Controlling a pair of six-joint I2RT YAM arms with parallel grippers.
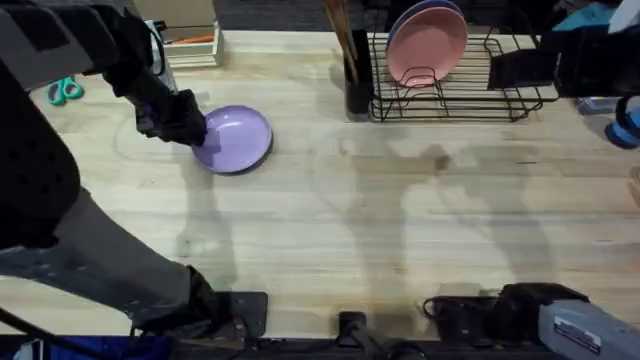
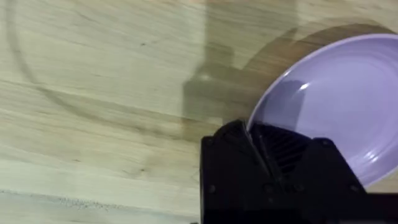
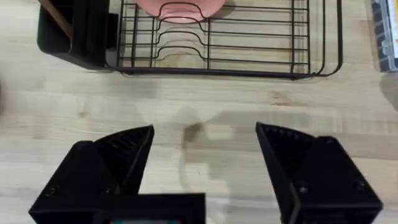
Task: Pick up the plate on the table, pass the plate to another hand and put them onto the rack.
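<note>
The lavender plate (image 1: pixel 237 139) lies on the wooden table (image 1: pixel 400 220), left of the middle. My left gripper (image 1: pixel 190 128) is at the plate's left rim. In the left wrist view the plate (image 2: pixel 342 106) has its rim pinched between the black fingers (image 2: pixel 233 140), so the gripper (image 2: pixel 256 144) is shut on it. My right gripper (image 3: pixel 205 134) hangs open over bare table in front of the black wire rack (image 3: pixel 249 50). The right arm (image 1: pixel 540 65) shows dark and blurred beside the rack (image 1: pixel 470 95) at the back right.
A salmon-pink plate (image 1: pixel 428 45) stands in the rack's left slots, with a lavender rim just behind it. A black holder with wooden utensils (image 1: pixel 355 85) sits at the rack's left end. A wooden box (image 1: pixel 190 40) and teal scissors (image 1: pixel 65 90) are at the back left.
</note>
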